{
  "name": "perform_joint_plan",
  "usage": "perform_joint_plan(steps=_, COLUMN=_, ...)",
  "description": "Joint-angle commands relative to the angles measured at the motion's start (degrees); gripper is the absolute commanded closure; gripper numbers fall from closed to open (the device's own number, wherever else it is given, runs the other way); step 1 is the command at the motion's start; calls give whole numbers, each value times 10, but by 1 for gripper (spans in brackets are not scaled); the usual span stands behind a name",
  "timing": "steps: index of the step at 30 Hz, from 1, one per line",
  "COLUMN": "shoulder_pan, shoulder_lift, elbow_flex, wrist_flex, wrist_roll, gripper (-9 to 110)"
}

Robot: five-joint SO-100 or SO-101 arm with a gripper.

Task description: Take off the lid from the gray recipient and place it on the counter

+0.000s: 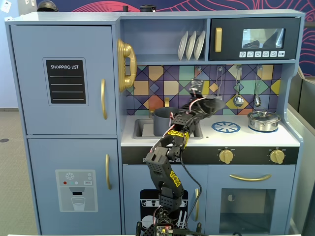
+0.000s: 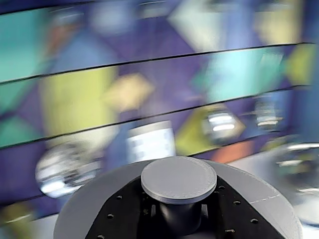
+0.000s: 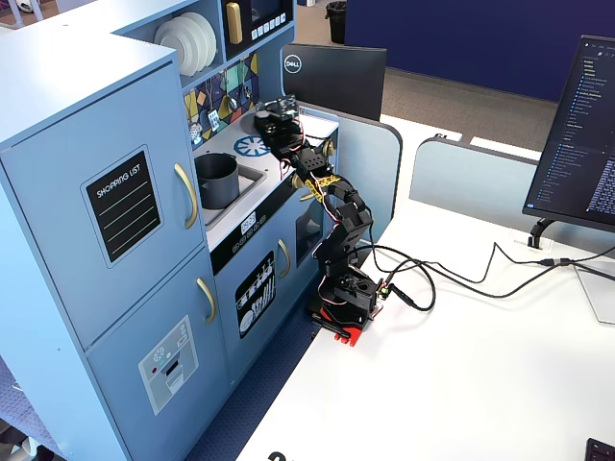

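Observation:
The dark-gray lid (image 1: 212, 104) is off the pot and held tilted in the air above the counter (image 1: 206, 135), left of the printed burner (image 1: 226, 127). My gripper (image 1: 201, 102) is shut on its knob. In the wrist view the round knob (image 2: 178, 178) stands up between my black fingers (image 2: 124, 211), with the lid's disc (image 2: 89, 204) spreading behind them. The gray recipient (image 1: 162, 122) stands open in the sink area, left of the gripper. In the other fixed view the pot (image 3: 217, 180) is open and the gripper (image 3: 281, 122) holds the lid (image 3: 272, 117) over the counter (image 3: 231, 223).
A shiny silver pot (image 1: 264, 120) with its own lid sits at the counter's right end. Ladles (image 1: 238, 100) hang on the tiled back wall. A shelf with plates (image 1: 191, 45) is overhead. The wrist view's background is motion-blurred.

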Motion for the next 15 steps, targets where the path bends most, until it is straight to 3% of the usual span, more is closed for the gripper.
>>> perform_joint_plan(steps=1, shoulder_pan=26, shoulder_lift=11, elbow_flex=6, wrist_flex=-47, wrist_roll=8, gripper=102)
perform_joint_plan(steps=15, shoulder_pan=48, shoulder_lift=-67, elbow_flex=98, wrist_flex=-147, wrist_roll=-2, gripper=102)
